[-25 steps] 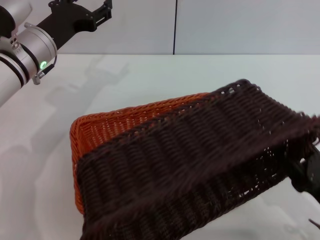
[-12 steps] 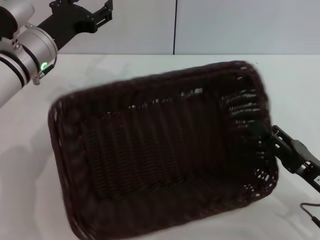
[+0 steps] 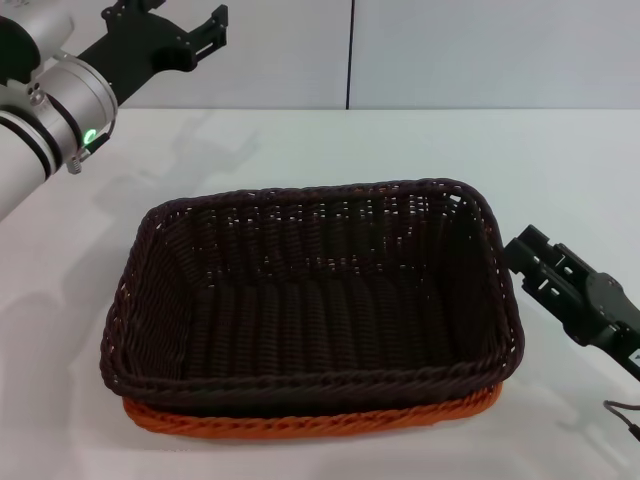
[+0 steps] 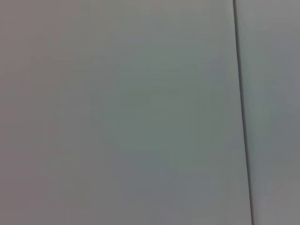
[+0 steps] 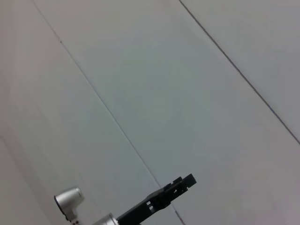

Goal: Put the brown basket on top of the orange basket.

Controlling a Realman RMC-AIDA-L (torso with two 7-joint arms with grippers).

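The dark brown basket (image 3: 300, 374) sits nested on top of the orange basket (image 3: 310, 424) in the head view, level and upright. Only the orange basket's front rim and lower front-right corner show beneath it. My right gripper (image 3: 522, 252) is open and empty just off the brown basket's right end, not touching it. My left gripper (image 3: 172, 22) is open and empty, raised high at the far left, well away from the baskets. It also shows far off in the right wrist view (image 5: 183, 182).
The white table (image 3: 560, 160) stretches around the stacked baskets. A wall with a dark vertical seam (image 3: 350, 55) stands behind it. A thin cable (image 3: 622, 420) lies by my right arm at the front right.
The brown basket swung from tilted over the orange basket down to level and now rests nested on it. My right gripper moved only slightly, its jaws staying as they were.
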